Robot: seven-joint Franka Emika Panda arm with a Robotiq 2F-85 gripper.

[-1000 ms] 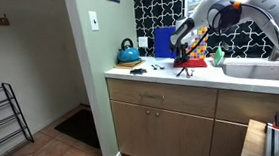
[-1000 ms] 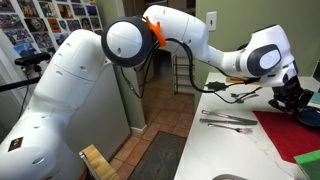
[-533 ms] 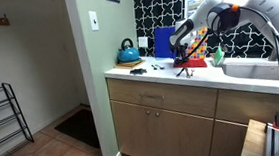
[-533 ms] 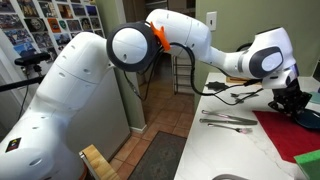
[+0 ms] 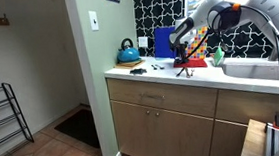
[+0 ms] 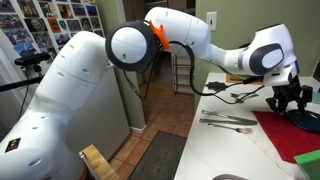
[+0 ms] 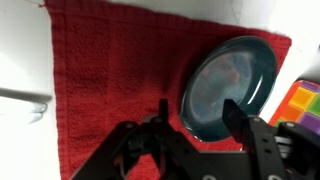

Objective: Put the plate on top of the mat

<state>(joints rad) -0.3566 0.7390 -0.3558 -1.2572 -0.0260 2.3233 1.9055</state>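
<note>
In the wrist view a round, shallow, dark teal plate (image 7: 232, 85) lies flat on the red mat (image 7: 110, 80), towards the mat's right edge. My gripper (image 7: 197, 120) hangs just above the plate's near rim with its jaws apart. One finger is over the mat and the other over the plate, and nothing is gripped. In an exterior view the gripper (image 6: 288, 95) stands over the far end of the mat (image 6: 285, 135), fingers spread. In an exterior view it is also over the mat (image 5: 190, 62), where the plate is too small to make out.
A blue kettle (image 5: 128, 54) and an upright blue board (image 5: 164, 41) stand on the counter. Cutlery (image 6: 228, 121) lies on the white counter beside the mat. A multicoloured board (image 7: 303, 100) borders the mat's right side. A sink (image 5: 254, 69) is further along.
The jaws were shut earlier and now stand apart, so the plate has been let go on the mat. The arm has barely moved.
</note>
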